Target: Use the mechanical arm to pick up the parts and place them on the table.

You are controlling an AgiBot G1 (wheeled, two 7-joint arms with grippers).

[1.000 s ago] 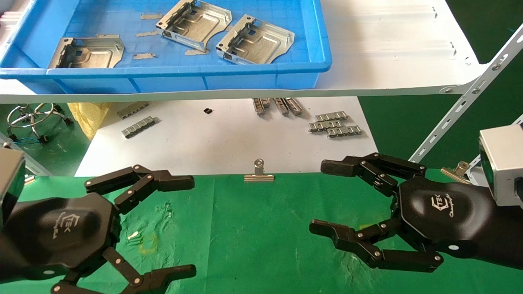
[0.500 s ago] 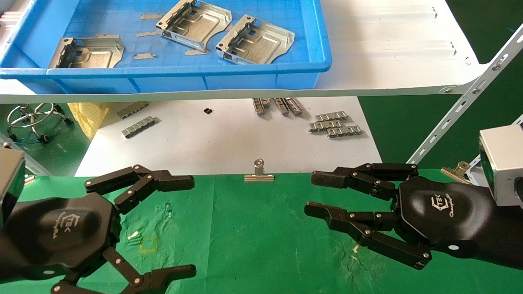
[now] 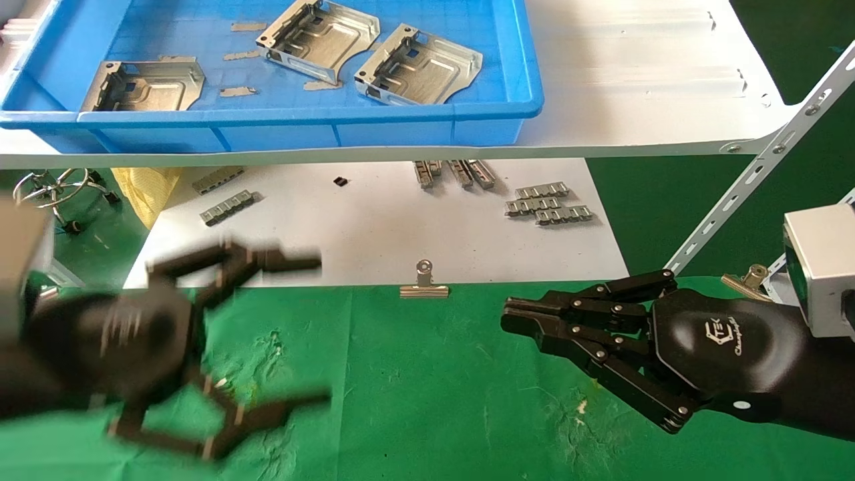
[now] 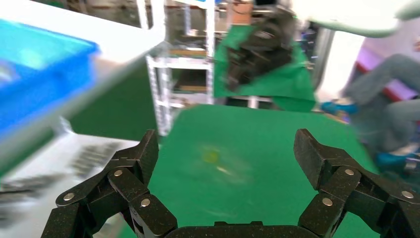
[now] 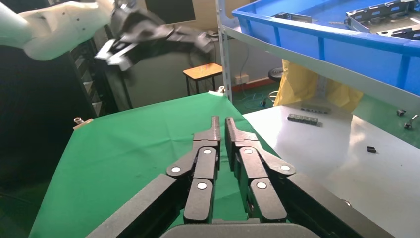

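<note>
Three silver sheet-metal parts lie in the blue tray (image 3: 401, 130) on the white shelf: one at the left (image 3: 143, 85), one in the middle (image 3: 319, 39), one at the right (image 3: 417, 65). My left gripper (image 3: 320, 327) is open and empty above the green table (image 3: 427, 387) at the near left, blurred by motion; in its wrist view (image 4: 225, 148) only green cloth lies between the fingers. My right gripper (image 3: 514, 317) is shut and empty over the table's right side; in its wrist view (image 5: 221, 124) the tips stand close together.
A silver binder clip (image 3: 423, 283) sits at the table's far edge. Small grey ridged strips (image 3: 548, 204) lie on the white sheet (image 3: 374, 234) under the shelf board (image 3: 641, 87). A slotted shelf brace (image 3: 748, 187) slants down on the right.
My right gripper has closed from wide open to shut, staying in place. My left gripper has begun moving up and away from me, still open.
</note>
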